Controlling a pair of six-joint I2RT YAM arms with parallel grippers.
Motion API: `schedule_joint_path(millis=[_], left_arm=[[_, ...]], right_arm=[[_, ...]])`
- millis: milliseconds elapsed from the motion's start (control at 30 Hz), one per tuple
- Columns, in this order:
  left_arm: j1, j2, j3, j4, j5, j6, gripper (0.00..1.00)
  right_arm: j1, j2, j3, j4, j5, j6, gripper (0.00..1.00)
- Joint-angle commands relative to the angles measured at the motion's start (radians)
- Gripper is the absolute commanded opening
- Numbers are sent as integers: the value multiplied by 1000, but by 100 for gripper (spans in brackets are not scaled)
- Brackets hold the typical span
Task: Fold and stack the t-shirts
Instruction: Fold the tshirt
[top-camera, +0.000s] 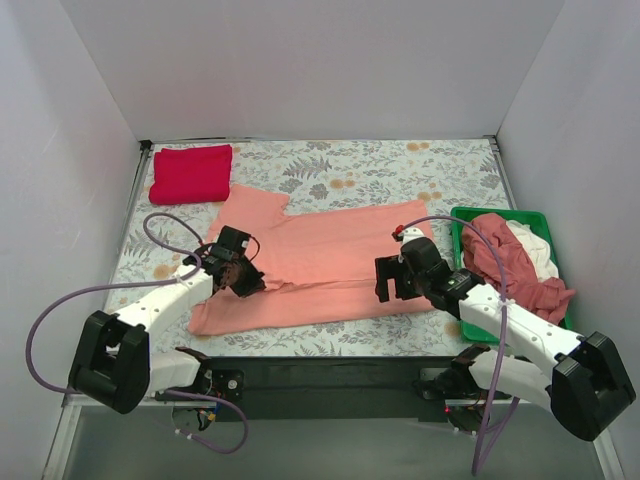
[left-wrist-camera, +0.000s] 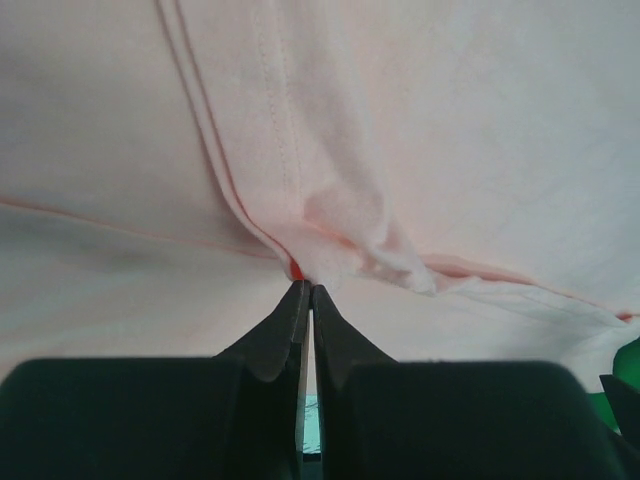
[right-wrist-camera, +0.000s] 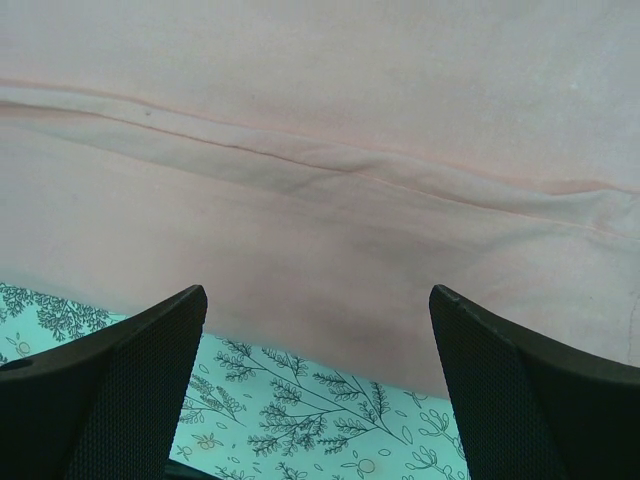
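While the left end effector (left-wrist-camera: 305, 290) is clenched on a pinched fold of the pink shirt (top-camera: 330, 262), the right end effector (right-wrist-camera: 315, 305) is released, jaws wide, hanging over that shirt's near edge. Pink shirt lies flat mid-tabletop (top-camera: 400, 165), long axis left-right, right end tipped a bit toward the far side. One sleeve sticks out at far-left, so shoulders left, hem right, just beside the tray (top-camera: 500, 213). A crease runs along its length. Red shirt (top-camera: 191, 173) is folded in the far-left corner, apart from the pink one. Rose shirt (top-camera: 510, 270) and white shirt (top-camera: 537, 245) are heaped in the green tray at the right edge. Tabletop has a pale cover with a leaf print. Plain white walls on three sides.
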Motion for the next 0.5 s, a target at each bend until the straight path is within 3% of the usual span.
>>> schedule_joint_path(millis=[0,467], left_arm=[[-6,19,67,44,-9,54,0],[-31,219,236,64,-19,180,0]], right_arm=[[1,-43,9,-9,32,9,98],[1,-54,38,-34,82,-11,98]])
